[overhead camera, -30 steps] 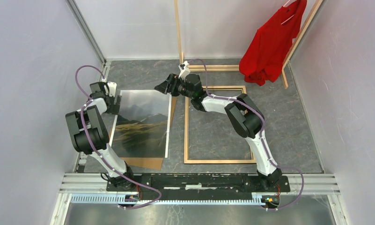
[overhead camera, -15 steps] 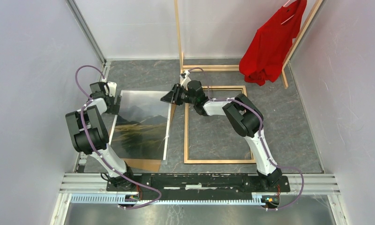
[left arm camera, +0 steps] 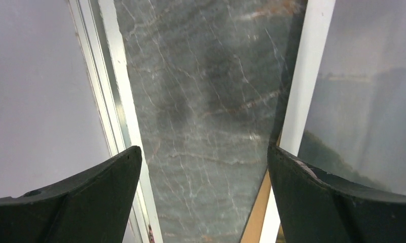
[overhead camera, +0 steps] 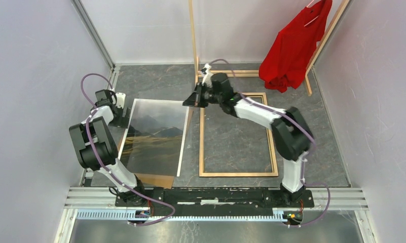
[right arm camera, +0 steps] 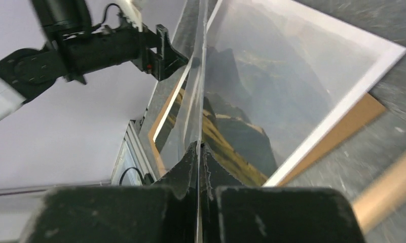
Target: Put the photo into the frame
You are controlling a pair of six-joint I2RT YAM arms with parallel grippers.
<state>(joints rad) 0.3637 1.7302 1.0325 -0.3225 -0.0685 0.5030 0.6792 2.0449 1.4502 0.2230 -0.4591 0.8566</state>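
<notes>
The photo [overhead camera: 157, 136], green hills with a white border, lies left of centre over a brown backing board [overhead camera: 157, 178]. My right gripper [overhead camera: 189, 102] is shut on the edge of a clear sheet. In the right wrist view the thin sheet runs edge-on between the closed fingertips [right arm camera: 198, 147], and the photo [right arm camera: 292, 86] lies flat beneath it. My left gripper [overhead camera: 124, 112] stands open at the photo's far left corner. Bare table shows between its fingers [left arm camera: 203, 152], with the photo's white border [left arm camera: 304, 91] by the right finger. The frame [overhead camera: 201, 147] lies flat to the right, wood side up.
A wooden clothes rack [overhead camera: 193, 35] with a red shirt [overhead camera: 294, 45] stands at the back. Grey walls close in on both sides, with a metal rail [left arm camera: 122, 101] along the left wall. One frame rail [right arm camera: 388, 187] passes close below my right gripper.
My right gripper has shut on the edge of a clear sheet and moved up and slightly right. The left gripper stayed open in place.
</notes>
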